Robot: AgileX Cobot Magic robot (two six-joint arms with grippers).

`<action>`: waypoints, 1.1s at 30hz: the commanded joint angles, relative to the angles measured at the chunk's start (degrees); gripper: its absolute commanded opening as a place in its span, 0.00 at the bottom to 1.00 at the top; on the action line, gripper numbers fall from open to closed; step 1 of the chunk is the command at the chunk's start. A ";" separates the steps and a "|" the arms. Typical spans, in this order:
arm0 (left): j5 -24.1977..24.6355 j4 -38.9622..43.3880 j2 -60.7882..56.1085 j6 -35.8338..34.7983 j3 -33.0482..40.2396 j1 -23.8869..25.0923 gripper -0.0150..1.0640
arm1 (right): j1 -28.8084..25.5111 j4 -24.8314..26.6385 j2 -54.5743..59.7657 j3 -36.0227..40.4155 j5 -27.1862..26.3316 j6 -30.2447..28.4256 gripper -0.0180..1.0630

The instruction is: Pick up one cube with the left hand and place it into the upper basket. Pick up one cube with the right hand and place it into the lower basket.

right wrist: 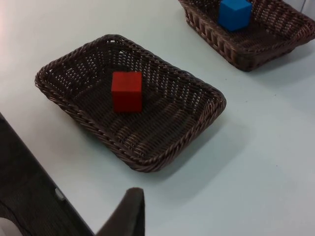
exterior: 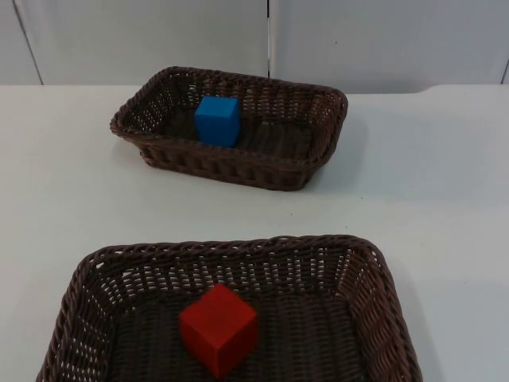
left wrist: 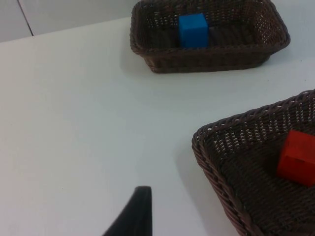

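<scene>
A blue cube [exterior: 218, 120] rests inside the upper brown wicker basket [exterior: 318, 151] at the back of the table. In the lower wicker basket [exterior: 374, 286], near the front edge, sits a red cube [exterior: 219, 329]. My left gripper [left wrist: 135, 216] hangs above bare table to the left of the lower basket [left wrist: 211, 162], apart from the red cube [left wrist: 297, 157] and the blue cube [left wrist: 192, 30]. My right gripper [right wrist: 125, 214] is raised off to the right of the lower basket [right wrist: 197, 118], holding nothing I can see; the red cube [right wrist: 127, 91] and blue cube [right wrist: 234, 13] lie beyond it.
White table top [exterior: 64, 191] lies between and around the two baskets. The grey partition wall [exterior: 143, 36] closes the far side. A dark surface [right wrist: 29, 196] runs past the table's edge in the right wrist view.
</scene>
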 commanded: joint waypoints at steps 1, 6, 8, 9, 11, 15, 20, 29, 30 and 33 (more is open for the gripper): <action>0.11 -0.01 -0.24 -0.22 0.17 0.13 0.99 | 0.26 0.06 -0.17 0.10 -0.14 -0.46 0.99; 0.11 -0.01 -0.24 -0.22 0.17 0.13 0.99 | 0.26 0.06 -0.17 0.10 -0.14 -0.46 0.99; 0.11 -0.13 -0.24 -0.22 0.17 0.13 0.99 | 0.26 0.06 -0.17 0.10 -0.14 -0.46 0.99; 0.11 -0.40 -0.24 -0.22 0.17 0.13 0.99 | 0.26 0.06 -0.17 0.10 -0.14 -0.46 0.99; 0.11 -0.14 -0.24 -0.22 0.17 0.13 0.99 | 0.26 0.06 -0.17 0.10 -0.14 -0.46 0.99; 0.11 -0.03 -0.24 -0.22 0.17 0.13 0.99 | 0.26 0.06 -0.17 0.10 -0.14 -0.46 0.99; 0.11 -0.03 -0.24 -0.22 0.17 0.13 0.99 | 0.26 0.06 -0.17 0.10 -0.14 -0.46 0.99; 0.11 0.09 -0.24 -0.22 0.17 0.13 0.99 | 0.26 0.06 -0.17 0.10 -0.25 -0.46 0.99; 0.11 0.09 -0.24 -0.22 0.17 0.13 0.99 | 0.26 0.06 -0.17 0.10 -0.25 -0.46 0.99; 0.11 0.09 -0.24 -0.22 0.17 0.13 0.99 | 0.26 0.06 -0.17 0.10 -0.25 -0.46 0.99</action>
